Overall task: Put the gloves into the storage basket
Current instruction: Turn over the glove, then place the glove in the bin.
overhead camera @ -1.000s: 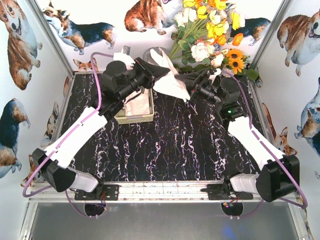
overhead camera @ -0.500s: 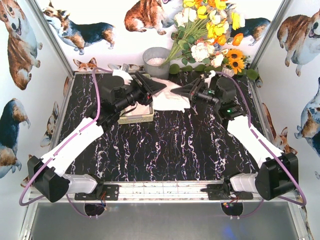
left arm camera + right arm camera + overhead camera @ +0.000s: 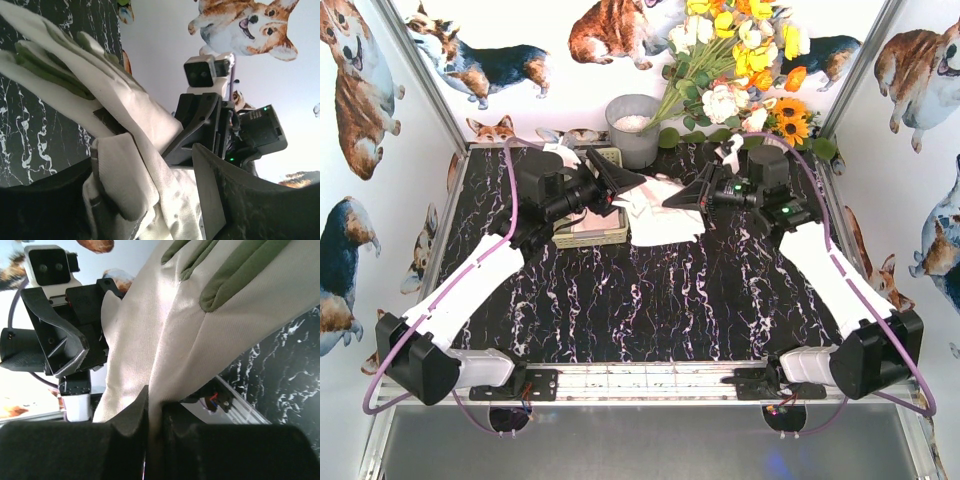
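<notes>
Just above the middle of the overhead frame, strung between both arms: cream-white glove (image 3: 665, 212), spread high over the black marbled counter (image 3: 670, 290). At its right edge, pinched tight in the narrow right pincer (image 3: 672, 198). At its left edge, bunched between the parted jaws of the left pincer (image 3: 628, 190); gripped or loose, cannot tell. Just beside it to the left, under the left arm: storage basket (image 3: 590, 241), second glove (image 3: 595, 222) inside.

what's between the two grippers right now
A cream glove spans the gap between the left gripper and the right gripper, pinched only at the right end, just right of the basket. The top view shows it best.
</notes>
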Motion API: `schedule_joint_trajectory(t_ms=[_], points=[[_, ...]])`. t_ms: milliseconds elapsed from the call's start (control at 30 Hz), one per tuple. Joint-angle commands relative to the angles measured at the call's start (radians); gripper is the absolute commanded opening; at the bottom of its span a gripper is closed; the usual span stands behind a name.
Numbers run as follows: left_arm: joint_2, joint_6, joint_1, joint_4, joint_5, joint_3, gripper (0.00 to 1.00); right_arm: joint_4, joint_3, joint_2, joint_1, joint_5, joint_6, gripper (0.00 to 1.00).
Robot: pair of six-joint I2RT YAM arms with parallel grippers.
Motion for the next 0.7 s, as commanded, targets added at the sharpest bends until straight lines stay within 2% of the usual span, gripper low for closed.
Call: schedule_joint_trajectory(t_ms=[0, 233, 300, 467, 533, 667], points=[[0.014, 0.019, 0.013, 0.025, 0.083, 0.005, 0.53, -0.195, 0.136, 0.007, 0.009, -0.001, -0.256, 0.0], [0.061, 0.031, 0.011, 0.037, 0.148, 0.03, 0.51, -0.448, 0.279, 0.051, 0.06, 0.139, -0.469, 0.0], [0.068, 0.051, 0.011, 0.019, 0.153, 0.038, 0.39, -0.472, 0.311, 0.069, 0.101, 0.21, -0.498, 0.0], [0.06, 0.21, 0.057, -0.16, 0.09, 0.076, 0.07, -0.509, 0.401, 0.134, 0.226, 0.482, -0.604, 0.0], [0.065, 0.26, 0.082, -0.193, 0.101, 0.072, 0.0, -0.487, 0.432, 0.176, 0.265, 0.552, -0.644, 0.0], [0.083, 0.384, 0.142, -0.268, 0.085, 0.079, 0.0, -0.37, 0.466, 0.273, 0.319, 0.645, -0.689, 0.0]])
